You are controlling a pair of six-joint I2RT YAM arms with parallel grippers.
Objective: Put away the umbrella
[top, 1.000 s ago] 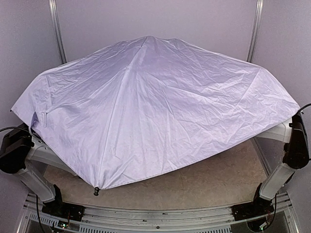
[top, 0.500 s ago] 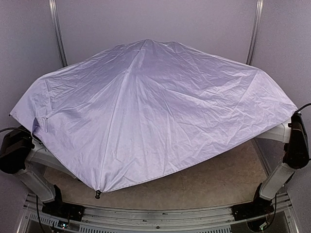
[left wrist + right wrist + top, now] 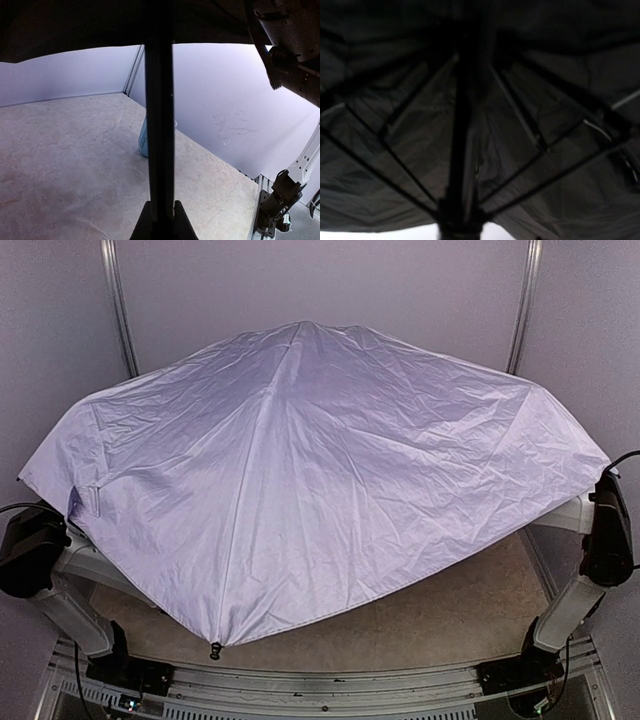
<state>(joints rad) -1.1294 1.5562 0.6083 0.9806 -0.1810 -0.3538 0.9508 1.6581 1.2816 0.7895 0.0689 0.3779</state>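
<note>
Open umbrella point(image 3: 300, 470): the canopy, fully spread, hides most of the bench point(image 3: 470, 600) and sits lower at the front than a second ago. Its near rib tip point(image 3: 215, 649) hangs closer to the bench's front edge. Folding seems not yet begun. The left tool point(image 3: 159, 222) is clenched on the black shaft point(image 3: 159, 125). The right tool's state cannot be told under the canopy.

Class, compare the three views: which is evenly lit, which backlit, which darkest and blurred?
Top external: evenly lit, the umbrella sharp, creases clear. Left wrist: backlit, the shaft a black silhouette against the bright wall. Right wrist: darkest, underexposed, the ribs soft and blurred.
</note>
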